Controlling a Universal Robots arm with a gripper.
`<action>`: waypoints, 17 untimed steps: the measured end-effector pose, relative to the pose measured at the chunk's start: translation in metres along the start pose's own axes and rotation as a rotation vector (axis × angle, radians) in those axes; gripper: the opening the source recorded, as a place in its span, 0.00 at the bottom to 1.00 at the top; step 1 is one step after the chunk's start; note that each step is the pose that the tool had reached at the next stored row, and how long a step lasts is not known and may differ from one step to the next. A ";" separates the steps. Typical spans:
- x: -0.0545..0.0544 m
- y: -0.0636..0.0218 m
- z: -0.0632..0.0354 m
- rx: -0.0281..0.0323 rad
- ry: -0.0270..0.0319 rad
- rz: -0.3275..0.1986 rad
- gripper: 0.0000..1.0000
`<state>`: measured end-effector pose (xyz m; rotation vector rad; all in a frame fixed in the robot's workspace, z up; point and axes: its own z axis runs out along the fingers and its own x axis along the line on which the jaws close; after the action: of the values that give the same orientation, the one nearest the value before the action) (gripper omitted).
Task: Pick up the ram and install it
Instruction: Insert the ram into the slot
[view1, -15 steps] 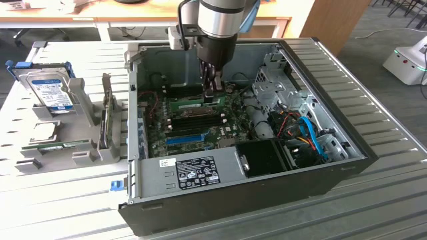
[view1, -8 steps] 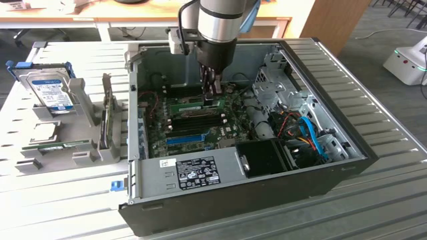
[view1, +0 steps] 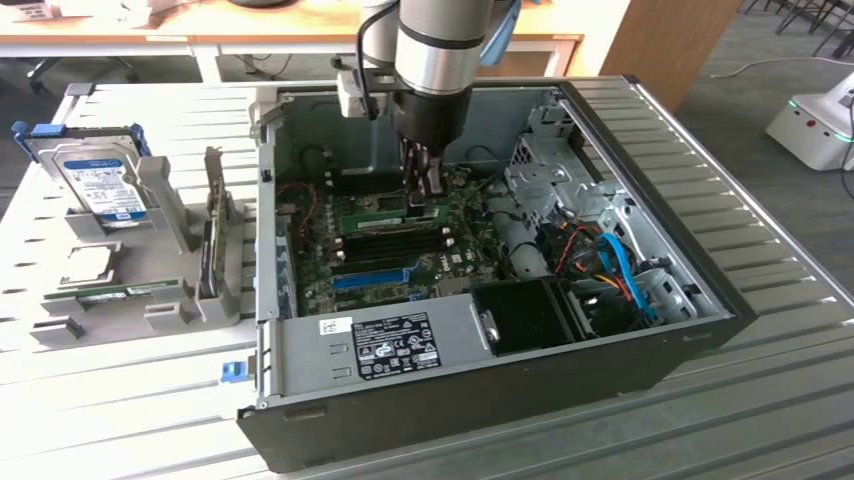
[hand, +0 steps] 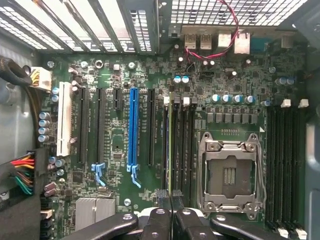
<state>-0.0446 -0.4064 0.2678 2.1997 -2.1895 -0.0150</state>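
Pinching nearly shut, the fingers (hand: 162, 199) sit directly over one end of the ram (hand: 170, 150), whose long axis runs straight away from them across the motherboard (hand: 116, 155).

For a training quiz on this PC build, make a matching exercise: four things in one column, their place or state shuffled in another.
Column one:
1. tool
2. hard drive
3. blue slot
4. processor socket

Column two:
a. between black slots
b. shut, down inside the computer case
c. bare, no cooler on it
d. propped in the grey holder outside the case

Pairs: 1-b, 2-d, 3-a, 4-c
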 end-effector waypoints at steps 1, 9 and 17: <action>0.000 0.0000 0.0009 0.0000 0.0001 0.000 0.12; 0.000 -0.0003 0.0077 0.0001 0.0000 0.000 0.12; 0.000 -0.0005 0.0149 0.0000 0.0000 0.000 0.12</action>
<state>-0.0446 -0.4064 0.2528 2.1998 -2.1895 -0.0150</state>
